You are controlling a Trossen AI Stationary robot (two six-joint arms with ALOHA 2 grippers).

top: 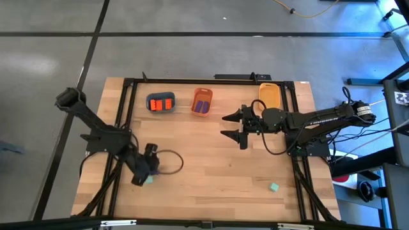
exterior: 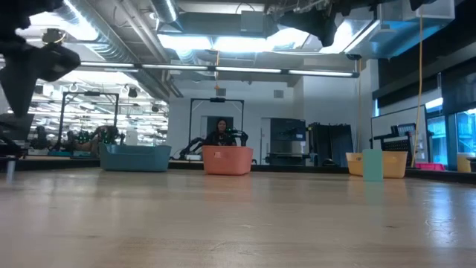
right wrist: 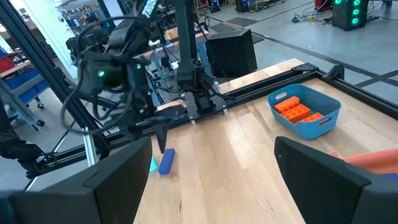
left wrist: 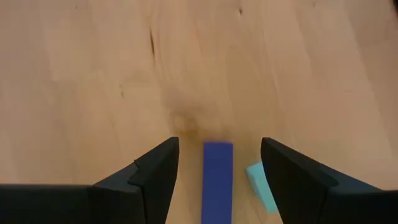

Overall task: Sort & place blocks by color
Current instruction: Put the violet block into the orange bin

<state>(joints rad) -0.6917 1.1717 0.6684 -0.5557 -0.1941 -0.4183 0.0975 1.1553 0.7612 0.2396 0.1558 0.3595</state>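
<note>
A purple brick [left wrist: 217, 180] lies flat on the wooden table [top: 211, 160], with a mint-green cube [left wrist: 261, 186] close beside it. My left gripper [left wrist: 219, 144] hangs open just above them near the table's left front [top: 142, 177]; its fingers stand on either side of the brick without touching it. In the right wrist view the same brick [right wrist: 166, 160] lies below the left arm's fingers. A second mint-green cube [top: 273, 187] lies alone at the front right. My right gripper [top: 223, 126] waits open above mid-table, holding nothing.
Along the far edge stand a blue-grey tray [top: 161, 103] holding orange-red bricks, an orange tray [top: 202, 102] holding purple bricks, and a yellow tray [top: 270, 96]. A black frame [top: 192, 80] borders the table. A cable loop [top: 171, 163] lies by the left gripper.
</note>
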